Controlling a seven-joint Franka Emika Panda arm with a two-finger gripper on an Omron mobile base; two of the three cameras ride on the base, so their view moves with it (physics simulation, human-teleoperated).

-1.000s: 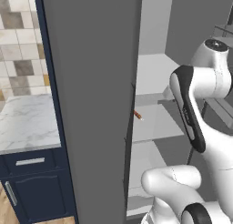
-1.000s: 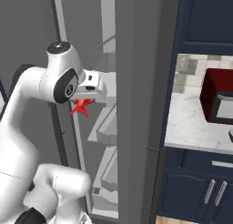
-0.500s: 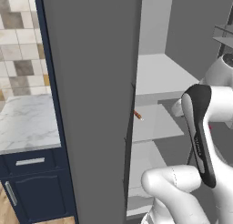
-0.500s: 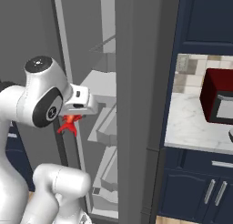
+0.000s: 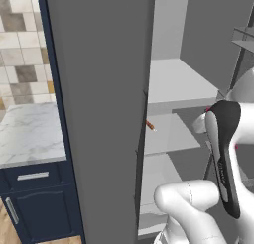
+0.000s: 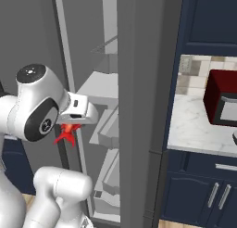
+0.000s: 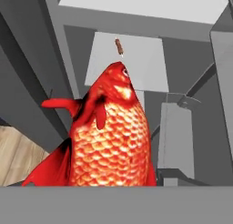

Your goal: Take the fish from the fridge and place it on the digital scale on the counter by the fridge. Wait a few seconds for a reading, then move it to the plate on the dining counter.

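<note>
Hand view: the fish (image 7: pixel 111 136) is seen held in the claw (image 6: pixel 67 132) just outside the open fridge (image 6: pixel 104 106), and it could be knocked loose against the door edge if swung carelessly toward the scale on the tabletop (image 6: pixel 199 125).

Two base cameras sit behind the arm, left and right, both facing the tall dark grey fridge (image 5: pixel 99 114) nearby. The hand camera looks closely along the red scaly fish (image 7: pixel 109 136) into pale shelves.
</note>
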